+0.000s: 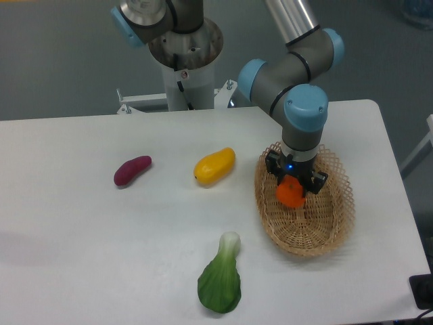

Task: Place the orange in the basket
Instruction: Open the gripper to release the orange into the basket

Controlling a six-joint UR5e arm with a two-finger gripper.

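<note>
A: Where is the orange (291,193) right now?

B: Over the inside of the basket (338,218), toward its upper left part, just under the wrist of the arm (298,74). Only its lower part shows; the top is covered by the gripper (292,189).

A: And the claw, how does it stand?

B: It points straight down into the basket, with its 2 dark fingers (272,164) on either side of the orange, closed in against it. A small blue light glows on the gripper body just above the fruit.

A: Is the orange resting on the wicker or lifted off it?

B: I cannot tell from this angle. It sits low within the rim, but the contact underneath is hidden.

A: What about the basket itself?

B: It lies flat on the white table (81,230) near the right edge, its long side running away from the camera and its lacy rim open all round.

A: Anything else on the table?

B: 3 things, all left of the basket and apart from it: a yellow oblong fruit (214,166) nearest, a purple sweet potato (132,170) farther left, and a green bok choy (220,277) toward the front edge with its pale stem pointing at the basket
</note>
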